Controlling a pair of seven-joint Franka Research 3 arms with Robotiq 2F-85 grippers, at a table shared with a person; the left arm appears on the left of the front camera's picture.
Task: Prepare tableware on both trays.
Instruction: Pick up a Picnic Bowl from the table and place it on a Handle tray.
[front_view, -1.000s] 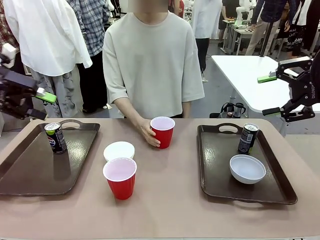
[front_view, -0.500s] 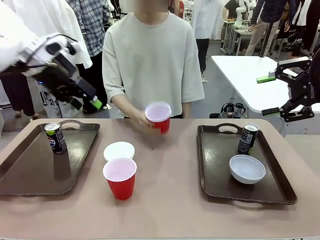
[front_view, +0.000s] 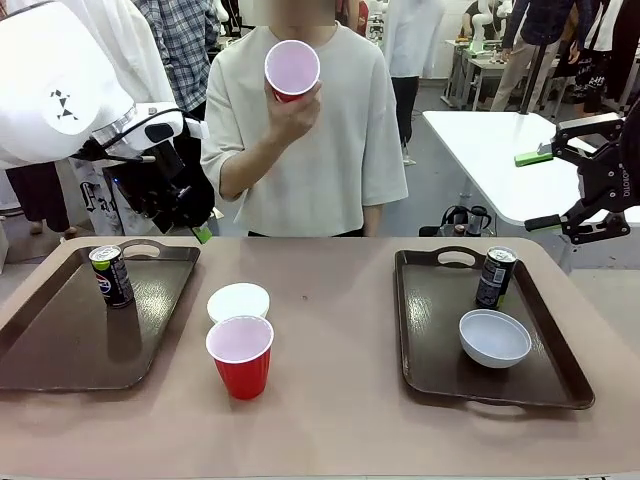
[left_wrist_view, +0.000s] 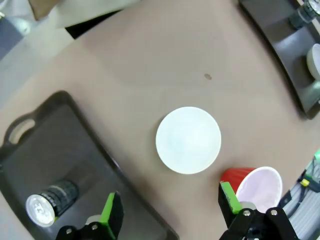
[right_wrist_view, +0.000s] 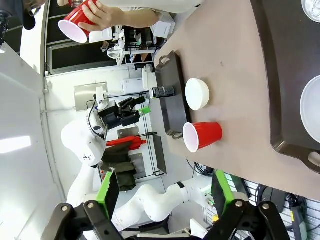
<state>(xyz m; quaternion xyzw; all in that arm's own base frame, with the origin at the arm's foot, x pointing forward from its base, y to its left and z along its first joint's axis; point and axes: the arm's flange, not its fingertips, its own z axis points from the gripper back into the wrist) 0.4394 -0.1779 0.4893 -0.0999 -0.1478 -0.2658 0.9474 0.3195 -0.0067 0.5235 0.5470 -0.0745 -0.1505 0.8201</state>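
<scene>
- Where the bare table (front_view: 340, 410) lies nearest the robot, a red cup (front_view: 240, 355) is standing upright between the two trays.
- Just behind that cup, a white bowl (front_view: 238, 301) is sitting on the tabletop, apart from the cup and beside the left tray (front_view: 60, 345).
- On the right tray (front_view: 440, 345), a second white bowl (front_view: 495, 337) is resting mouth up, with a black can (front_view: 496, 276) standing just behind it.
- A second black can (front_view: 111, 276) is standing at the far end of the left tray.
- The left gripper (left_wrist_view: 170, 197) is hanging above the table near the left tray's far corner and looking down on the tabletop bowl, its fingers spread wide with nothing between them.
- The right gripper (front_view: 542, 190) is hovering beyond the right tray's far right corner, fingers likewise parted and gripping nothing.
- Across the table, a person (front_view: 310, 150) is holding a second red cup (front_view: 292, 70) high above it, one hand (front_view: 297, 112) wrapped around the cup.
</scene>
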